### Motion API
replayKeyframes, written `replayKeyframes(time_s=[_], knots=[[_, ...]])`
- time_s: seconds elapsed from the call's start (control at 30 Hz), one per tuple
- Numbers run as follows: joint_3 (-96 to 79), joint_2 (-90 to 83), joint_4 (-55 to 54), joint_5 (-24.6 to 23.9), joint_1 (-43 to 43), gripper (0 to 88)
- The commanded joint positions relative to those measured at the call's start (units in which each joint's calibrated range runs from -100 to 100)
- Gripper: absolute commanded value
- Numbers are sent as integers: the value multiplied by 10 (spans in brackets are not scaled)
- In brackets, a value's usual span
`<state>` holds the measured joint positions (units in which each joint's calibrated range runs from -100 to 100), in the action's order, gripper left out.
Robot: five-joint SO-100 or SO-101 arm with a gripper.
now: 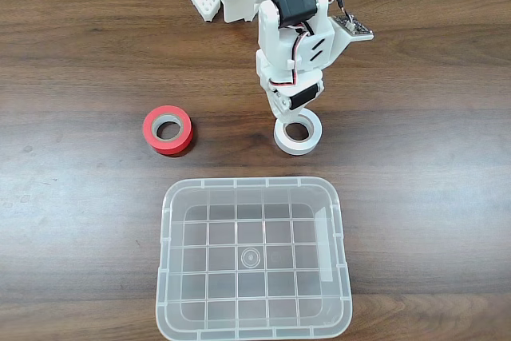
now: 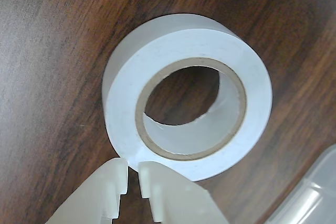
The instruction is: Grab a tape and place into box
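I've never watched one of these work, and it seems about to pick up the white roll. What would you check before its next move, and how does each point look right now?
1. Claw lined up with the white tape: ok, its tips sit at the roll's near edge in the wrist view.
2. Claw astride the roll's wall, one finger in the hole: not ok, both fingers are close together at the outer edge.
3. Tape lying flat on the table: ok.
4. Red tape out of the way: ok, it lies well to the left in the fixed view.
5. Box ready to receive: ok, open and nothing in it.
6. Firm grip on the tape: cannot tell.
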<state>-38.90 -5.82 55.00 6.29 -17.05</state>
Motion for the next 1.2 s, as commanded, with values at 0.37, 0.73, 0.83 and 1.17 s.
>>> replayKeyframes(time_s=[0.37, 0.73, 0.83, 1.17], knots=[[43, 7, 52, 2, -31, 193], [43, 23, 2, 21, -34, 191], [43, 52, 1, 21, -34, 191], [51, 69, -2, 21, -28, 45]])
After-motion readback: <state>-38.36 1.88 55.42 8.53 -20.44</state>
